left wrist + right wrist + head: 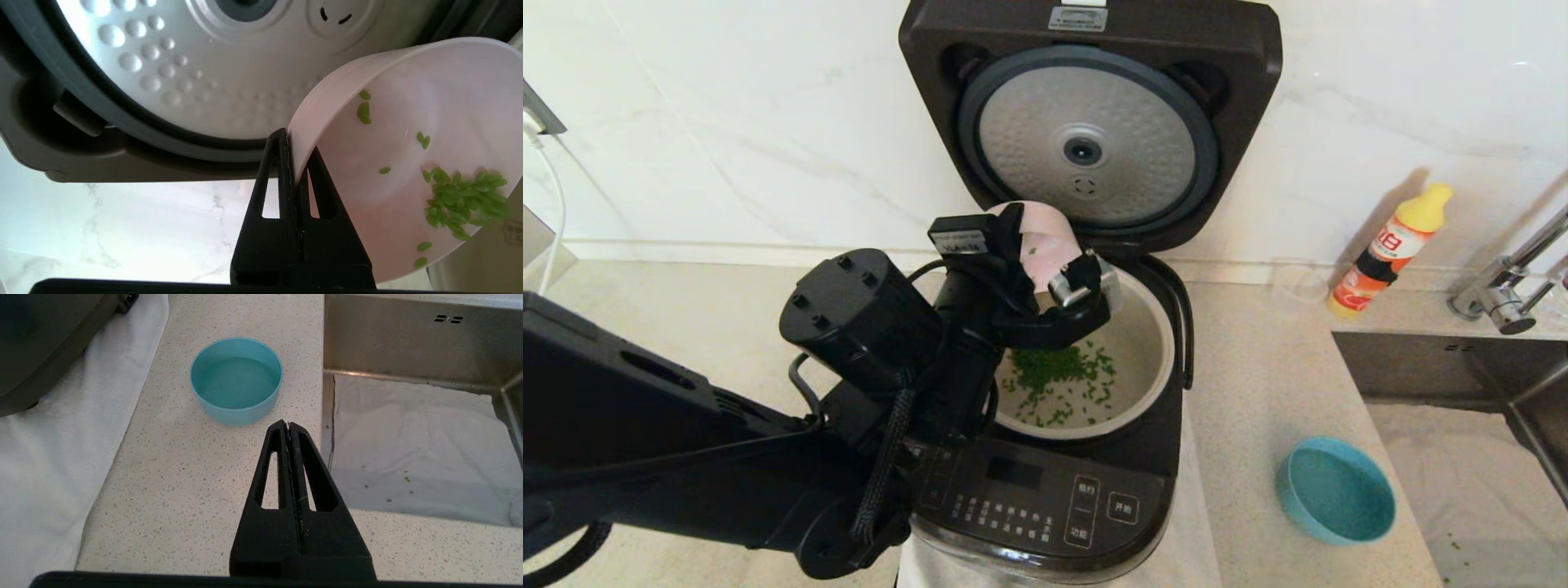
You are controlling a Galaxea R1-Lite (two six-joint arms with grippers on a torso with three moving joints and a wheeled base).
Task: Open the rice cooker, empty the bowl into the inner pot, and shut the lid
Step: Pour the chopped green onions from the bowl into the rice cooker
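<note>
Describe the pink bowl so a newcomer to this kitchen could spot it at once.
Find the big black rice cooker on the counter with its lid standing open. Just above the inner pot, the left gripper pinches the rim of a tipped pink bowl with green grains clinging inside. The only other bowl is blue and sits upright near the sink.

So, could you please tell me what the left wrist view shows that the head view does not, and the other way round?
Only the left wrist view shows the left pincer shut on the pink bowl's rim, with green grains left inside the tilted bowl.

Only the head view shows the inner pot holding a pile of green grains, the rice cooker's button panel, the blue bowl, an orange bottle and the sink tap.

Both show the pink bowl and the raised lid's dimpled silver disc.
</note>
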